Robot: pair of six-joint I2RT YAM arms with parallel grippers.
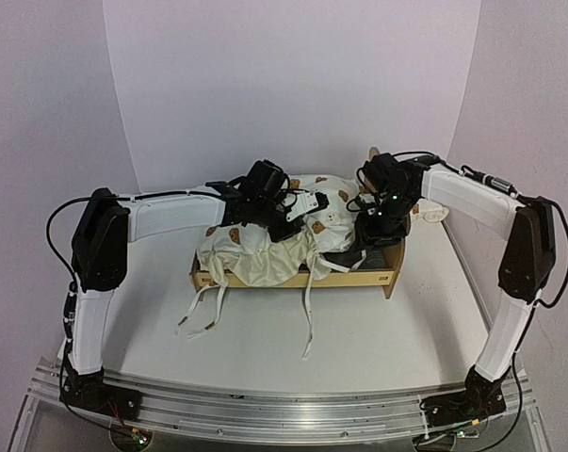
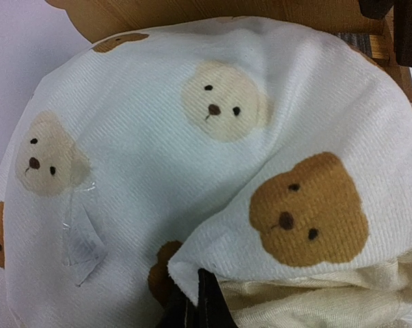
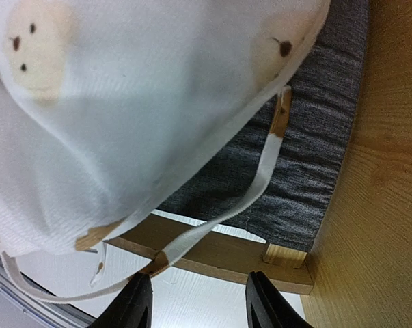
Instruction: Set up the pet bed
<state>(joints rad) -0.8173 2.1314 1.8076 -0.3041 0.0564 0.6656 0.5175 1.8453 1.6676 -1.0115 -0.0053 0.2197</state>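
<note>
- While the small light plywood bed frame is sitting at the middle of the white table, the cream bear-print mattress cushion is lying bunched and crooked on it, spilling over the front rail.
- On the left, the left gripper is pressing into the cushion with its jaws fully closed. It is probably nipping a fold, though the cloth is hiding the tips.
- On the right, the right gripper is hovering with its jaws parted and nothing between them, just beside a white tie ribbon and the dark grey felt base.
- The cushion is looking soft, light and floppy, so it is likely going to sag and drag, and a corner or the ruffled edge is offering the surest hold.
- The frame is looking stiff but light, so it may be sliding if the cloth gets tugged.
- Counting up: one frame, one cushion, two grippers, and at least three ties dangling over the front.
</note>
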